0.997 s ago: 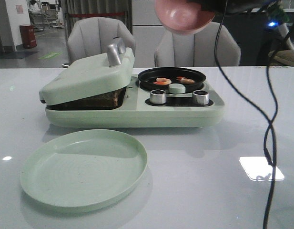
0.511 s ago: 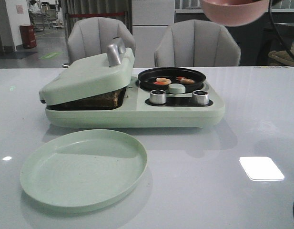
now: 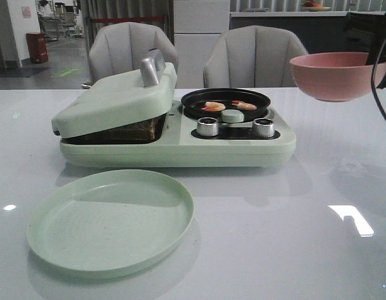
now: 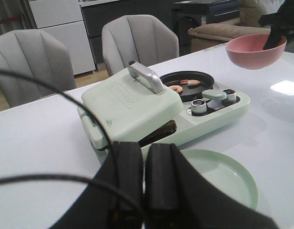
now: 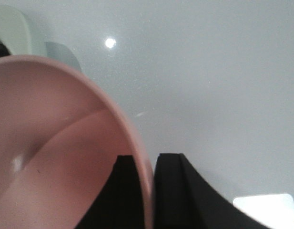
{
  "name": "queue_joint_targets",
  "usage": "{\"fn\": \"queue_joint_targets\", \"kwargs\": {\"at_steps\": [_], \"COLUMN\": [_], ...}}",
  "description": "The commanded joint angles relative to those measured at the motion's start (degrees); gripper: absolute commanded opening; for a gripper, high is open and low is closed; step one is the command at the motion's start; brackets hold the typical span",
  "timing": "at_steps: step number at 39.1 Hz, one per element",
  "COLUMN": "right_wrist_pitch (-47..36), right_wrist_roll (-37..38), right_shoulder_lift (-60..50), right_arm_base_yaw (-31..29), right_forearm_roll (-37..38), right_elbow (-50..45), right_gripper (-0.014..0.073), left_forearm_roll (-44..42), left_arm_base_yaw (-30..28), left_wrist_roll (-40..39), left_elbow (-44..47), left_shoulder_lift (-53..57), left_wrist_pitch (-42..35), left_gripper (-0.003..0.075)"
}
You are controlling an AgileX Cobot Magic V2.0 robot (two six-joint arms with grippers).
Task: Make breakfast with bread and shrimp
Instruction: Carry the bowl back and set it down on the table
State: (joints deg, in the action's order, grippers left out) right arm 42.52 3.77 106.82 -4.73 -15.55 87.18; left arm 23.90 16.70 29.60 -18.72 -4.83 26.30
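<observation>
The white table point(image 3: 293, 250) carries a pale green cooker point(image 3: 180, 147) set across its far middle, its hinged lid point(image 3: 114, 103) resting slightly ajar on the left half over something dark. That dark edge in the gap is probably the bread point(image 3: 149, 130), shut in to toast, though too little shows to be sure. Near and to the left of the cooker lies an empty green plate point(image 3: 111, 219), likely waiting to take the finished food. On the cooker's right half sits a round black pan point(image 3: 225, 102) with two knobs point(image 3: 207, 127) in front of it; the shrimp point(image 3: 213, 106), two small orange-pink curls, lie in that pan, so they appear to have been tipped in to cook. At the far right a pink bowl point(image 3: 333, 75) hangs level above the table, and it looks empty. The right pincer point(image 5: 146, 191) is clamped on the bowl's rim, one finger inside and one outside, which keeps the bowl steady in the air. The left pincer point(image 4: 146, 176) hovers near the plate with its fingers together, holding nothing, kept clear of the cooker.
</observation>
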Motion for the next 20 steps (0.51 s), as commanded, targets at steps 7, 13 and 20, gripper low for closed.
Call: {"fn": "queue_joint_targets", "kwargs": {"at_steps": [7, 13, 20], "right_wrist_pitch": [-1.50, -2.51, -4.76], "right_wrist_roll": [0.06, -0.08, -3.17], "right_shoulder_lift": [3.81, 7.98, 9.82], "right_arm_base_yaw": [-0.73, -0.54, 0.36], "right_forearm_roll": [-2.16, -2.52, -2.57], "right_elbow": [1.88, 1.98, 1.98], "right_gripper": [0.0143, 0.0145, 0.0303], "left_forearm_roll": [1.36, 1.36, 1.36], "left_arm_base_yaw": [-0.09, -0.09, -0.09], "left_wrist_roll": [-0.58, -0.58, -0.58], "left_elbow": [-1.37, -1.37, -1.37], "left_shoulder_lift": [-0.65, -0.65, -0.65], "left_wrist_pitch": [-3.56, -3.56, -3.56], "left_gripper": [0.0114, 0.0114, 0.0114]}}
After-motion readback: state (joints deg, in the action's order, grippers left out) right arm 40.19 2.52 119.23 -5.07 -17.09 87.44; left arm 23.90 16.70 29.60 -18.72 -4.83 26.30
